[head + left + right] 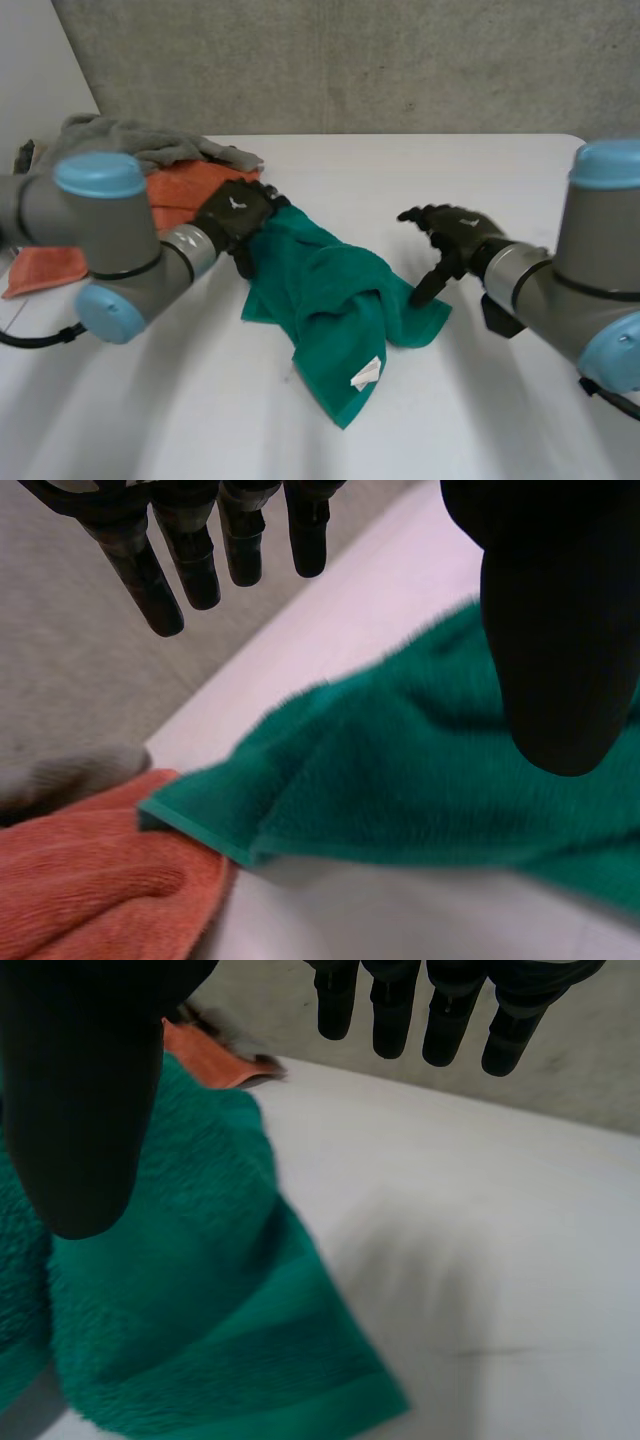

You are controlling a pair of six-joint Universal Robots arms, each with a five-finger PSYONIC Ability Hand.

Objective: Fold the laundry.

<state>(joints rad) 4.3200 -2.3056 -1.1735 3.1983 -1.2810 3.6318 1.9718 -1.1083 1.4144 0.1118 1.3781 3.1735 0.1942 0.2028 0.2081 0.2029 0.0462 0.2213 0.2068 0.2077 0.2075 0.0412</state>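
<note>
A green towel [330, 295] lies crumpled in the middle of the white table [480, 400], with a white label [367, 374] showing at its near corner. My left hand [236, 214] hovers over the towel's far left corner, open; in the left wrist view its fingers [190, 550] are straight and its thumb [560, 630] stands above the green towel [420, 780] with nothing pinched. My right hand [452, 236] is open beside the towel's right edge. In the right wrist view its thumb [80, 1090] hangs over the green towel [200, 1310] and its fingers [450, 1010] are spread above bare table.
An orange towel [185, 188] lies under the green towel's far left corner, and more orange cloth [45, 268] shows behind my left arm. A grey cloth [130, 140] is heaped at the back left. A concrete wall [350, 60] stands behind the table.
</note>
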